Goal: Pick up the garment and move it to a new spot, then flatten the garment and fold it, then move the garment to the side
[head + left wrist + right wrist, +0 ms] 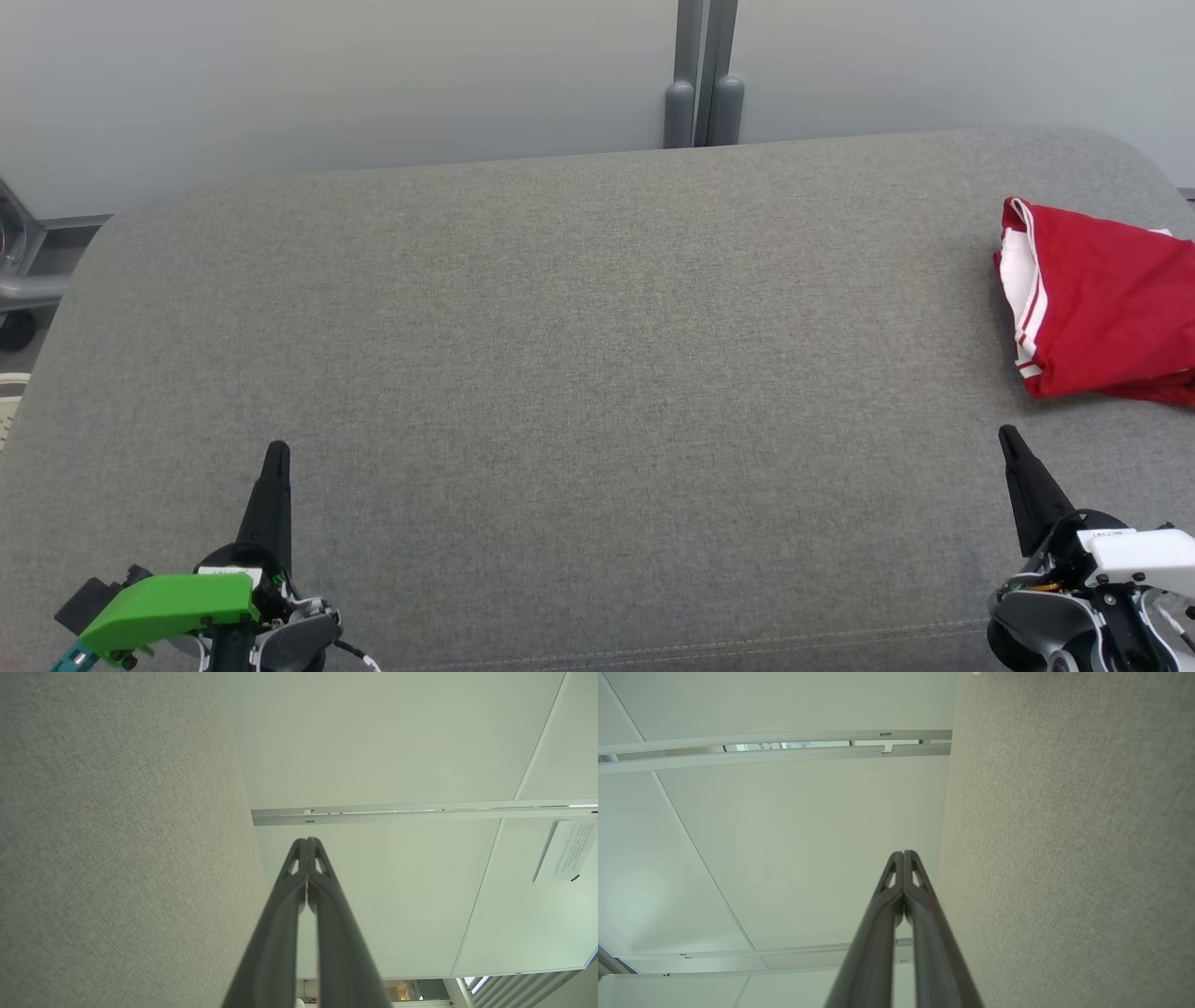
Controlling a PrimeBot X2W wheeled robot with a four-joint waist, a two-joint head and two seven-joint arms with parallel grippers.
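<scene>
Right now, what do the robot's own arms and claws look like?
The left claw has two long dark fingers tapering to a point, with small triangular cut-outs near the tips; behind it sit a bright green plastic cover and a thin white cable. The right claw matches, backed by a white boxy housing with a small label and a grey rounded wrist.

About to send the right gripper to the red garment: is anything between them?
Nothing visible. Just grey cushion lies between the shut right gripper and the garment, which sits ahead of it, slightly right.
</scene>
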